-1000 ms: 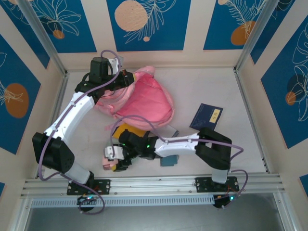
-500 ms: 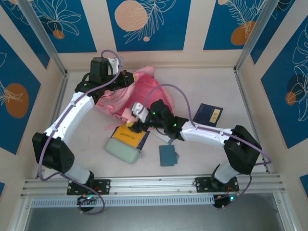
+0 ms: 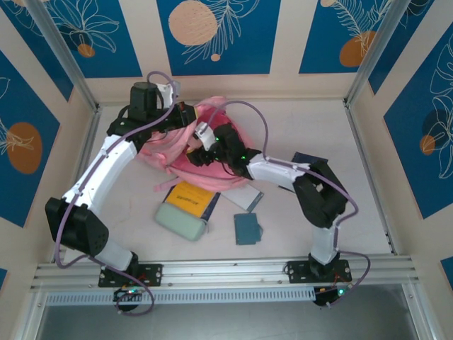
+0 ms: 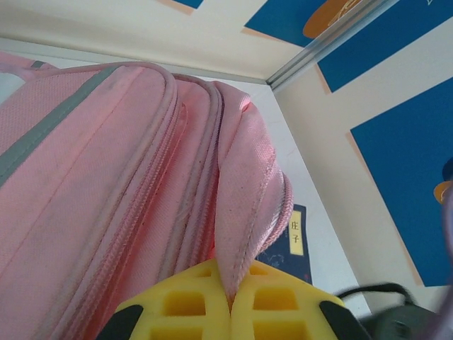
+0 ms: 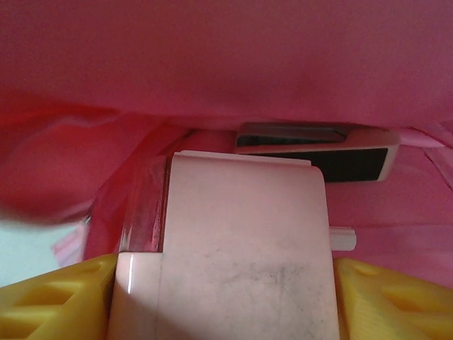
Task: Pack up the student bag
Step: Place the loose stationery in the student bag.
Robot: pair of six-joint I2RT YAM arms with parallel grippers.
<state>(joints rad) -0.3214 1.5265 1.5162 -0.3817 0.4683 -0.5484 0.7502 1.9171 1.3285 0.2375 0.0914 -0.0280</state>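
Right jaws now hold pale pink boxy case (image 5: 241, 244) inside soft pink fabric backpack (image 4: 106, 184); left jaws pinch its rim.

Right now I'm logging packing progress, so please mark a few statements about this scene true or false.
The left gripper pinches the edge of the large pink fabric backpack. True.
The right gripper is empty. False: it holds a pale pink box inside the backpack.
The yellow book is inside the backpack. False: it lies on the table, overlapping a pale green pouch.
The small teal square lies on the table. True.
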